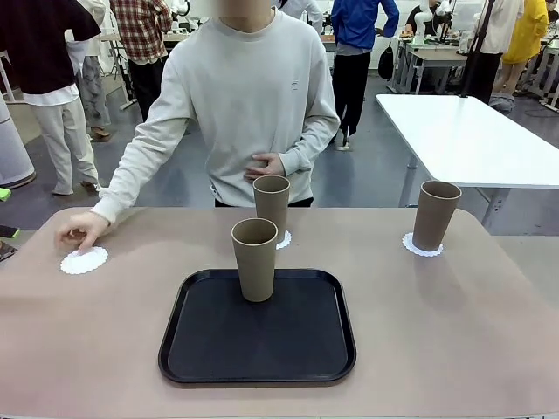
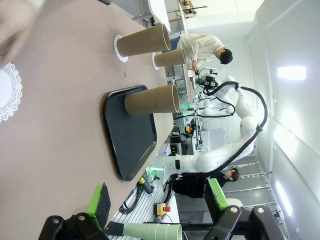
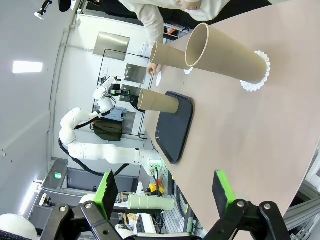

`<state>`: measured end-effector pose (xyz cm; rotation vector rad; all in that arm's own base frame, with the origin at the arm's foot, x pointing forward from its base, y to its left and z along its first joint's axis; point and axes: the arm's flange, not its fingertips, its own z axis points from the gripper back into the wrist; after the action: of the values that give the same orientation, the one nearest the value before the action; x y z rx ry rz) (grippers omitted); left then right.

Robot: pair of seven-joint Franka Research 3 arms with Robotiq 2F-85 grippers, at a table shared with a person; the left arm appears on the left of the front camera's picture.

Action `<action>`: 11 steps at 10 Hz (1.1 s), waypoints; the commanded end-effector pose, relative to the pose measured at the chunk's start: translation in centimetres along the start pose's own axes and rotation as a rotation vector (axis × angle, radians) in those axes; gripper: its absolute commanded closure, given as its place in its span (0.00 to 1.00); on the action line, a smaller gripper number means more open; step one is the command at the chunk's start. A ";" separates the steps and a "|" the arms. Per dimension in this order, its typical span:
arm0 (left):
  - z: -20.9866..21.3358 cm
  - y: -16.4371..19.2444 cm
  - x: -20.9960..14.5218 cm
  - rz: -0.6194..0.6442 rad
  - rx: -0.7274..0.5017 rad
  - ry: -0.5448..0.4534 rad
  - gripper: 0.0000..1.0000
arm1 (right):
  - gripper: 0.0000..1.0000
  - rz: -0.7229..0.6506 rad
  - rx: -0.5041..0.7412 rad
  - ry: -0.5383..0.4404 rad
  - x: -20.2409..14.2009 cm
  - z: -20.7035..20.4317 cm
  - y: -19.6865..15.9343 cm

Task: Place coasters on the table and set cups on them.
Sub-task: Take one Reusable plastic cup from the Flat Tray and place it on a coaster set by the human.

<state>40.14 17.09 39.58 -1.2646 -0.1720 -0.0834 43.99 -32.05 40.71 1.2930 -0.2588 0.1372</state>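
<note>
Front view: the person leans in, one arm stretched out, hand (image 1: pixel 80 231) flat with its fingertips on the far edge of a white lacy paper coaster (image 1: pixel 85 260) at the left end of the beige table (image 1: pixel 454 332). The other hand (image 1: pixel 266 166) rests against the torso. Tall tan paper cups, all upright: right cup (image 1: pixel 434 215) on the right coaster (image 1: pixel 422 248), middle cup (image 1: pixel 272 208) on the middle coaster (image 1: pixel 284 239), near cup (image 1: pixel 254 259) on the black rounded-square tray (image 1: pixel 258 349). Left gripper (image 2: pixel 158 202) and right gripper (image 3: pixel 165 192) both have their jaws spread wide, holding nothing.
</note>
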 end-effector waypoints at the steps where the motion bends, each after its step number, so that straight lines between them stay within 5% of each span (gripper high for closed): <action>1: 0.2 -0.1 -0.1 -0.016 -0.005 0.007 0.00 | 0.00 0.004 0.002 -0.014 -0.1 -0.1 0.1; 10: 0.0 0.0 0.0 0.000 0.000 0.000 0.00 | 0.00 0.004 0.002 -0.014 -0.1 -0.1 0.1; 11: -0.9 -1.1 1.4 -0.166 0.142 0.053 0.00 | 0.00 0.004 0.002 -0.014 -0.1 -0.1 0.1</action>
<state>40.65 16.80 39.90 -1.2156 -0.1908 -0.1396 43.99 -32.05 40.70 1.2932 -0.2588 0.1371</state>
